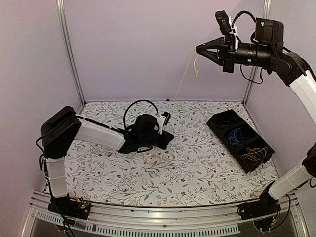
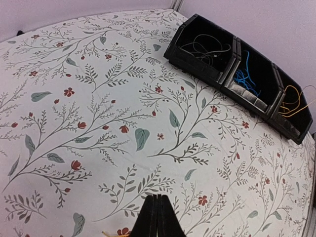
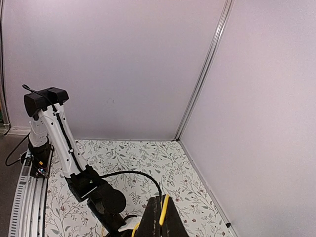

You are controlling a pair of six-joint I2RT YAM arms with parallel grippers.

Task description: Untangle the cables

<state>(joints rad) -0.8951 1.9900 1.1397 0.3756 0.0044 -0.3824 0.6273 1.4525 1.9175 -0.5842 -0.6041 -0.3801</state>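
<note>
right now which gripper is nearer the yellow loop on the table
Left. The left gripper sits beside the yellow loop; the right gripper holds a yellow strand high above.

We keep our left arm (image 1: 96, 133) stretched out low with the left gripper (image 1: 167, 139) shut tight, and we hold our right gripper (image 1: 200, 49) up high, pinching a yellow cable (image 1: 183, 76).

Tablecloth (image 1: 197, 173): matt printed cloth, floral, smooth.
Bin (image 2: 197, 63): black plastic, dull sheen.
Yellow cable (image 3: 163, 210): thin, smooth plastic coating.
Corner posts (image 1: 70, 54): brushed metal.
Front rail (image 1: 163, 223): ribbed bare metal.
Walls (image 1: 138, 49): smooth matt panels.
</note>
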